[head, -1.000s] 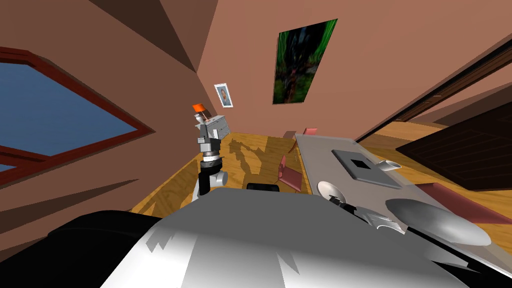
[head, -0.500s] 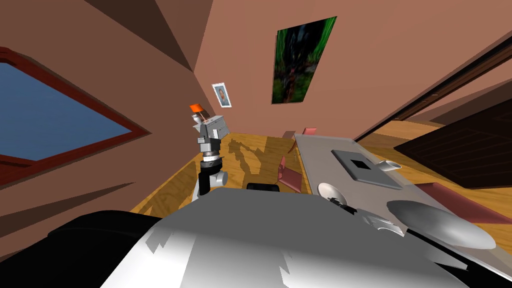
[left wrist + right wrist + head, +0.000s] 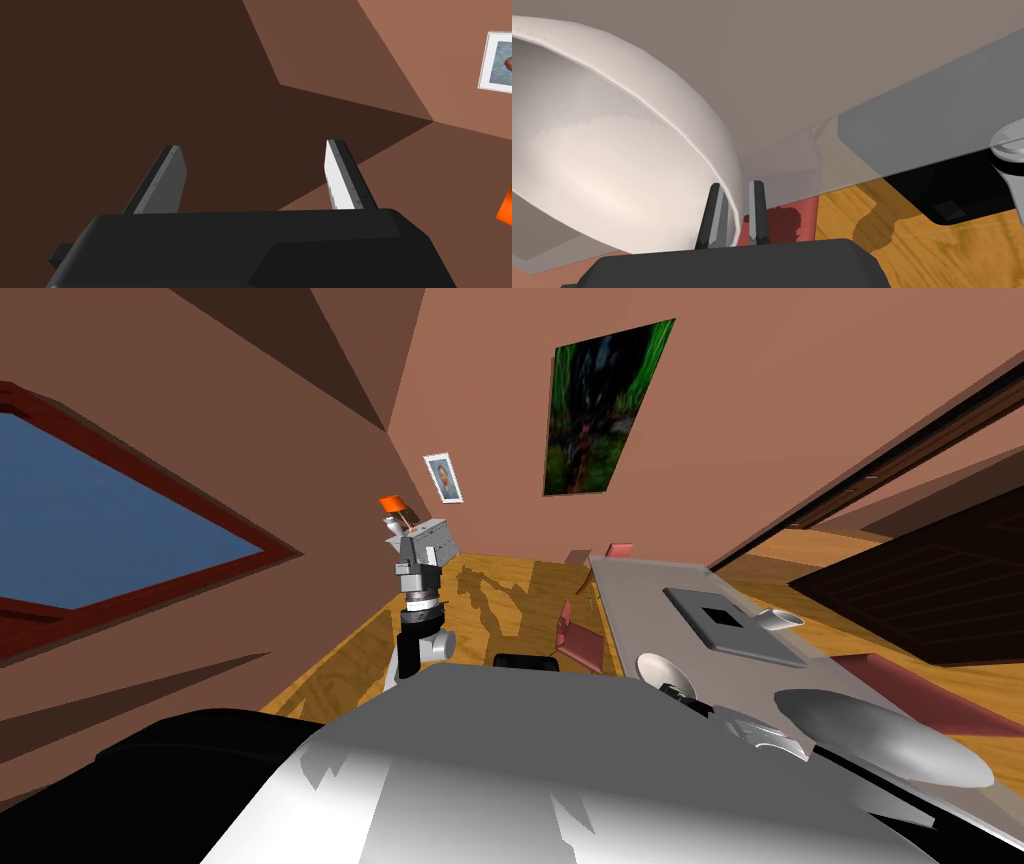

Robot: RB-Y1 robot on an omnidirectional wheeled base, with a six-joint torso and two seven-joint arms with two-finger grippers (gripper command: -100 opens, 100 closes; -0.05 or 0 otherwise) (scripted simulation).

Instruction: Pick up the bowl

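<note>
Bowl (image 3: pixel 612 150), white, rim pinched between right gripper (image 3: pixel 735 186) fingers (image 3: pixel 756 210)

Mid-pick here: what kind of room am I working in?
Probably a dining room in a house: a grey table with reddish chairs around it on a wooden floor, a white bowl at its near end, and a green painting on the brown wall.

The grey worktop (image 3: pixel 632 613) stands on the wooden floor (image 3: pixel 500 598). On its middle lies a flat grey slab (image 3: pixel 752 640) (a black square set in its top), with a pale cup (image 3: pixel 778 617) just beside the slab's right edge. A white bowl (image 3: pixel 655 668) is at the near end; whether it rests there I cannot tell.
</note>
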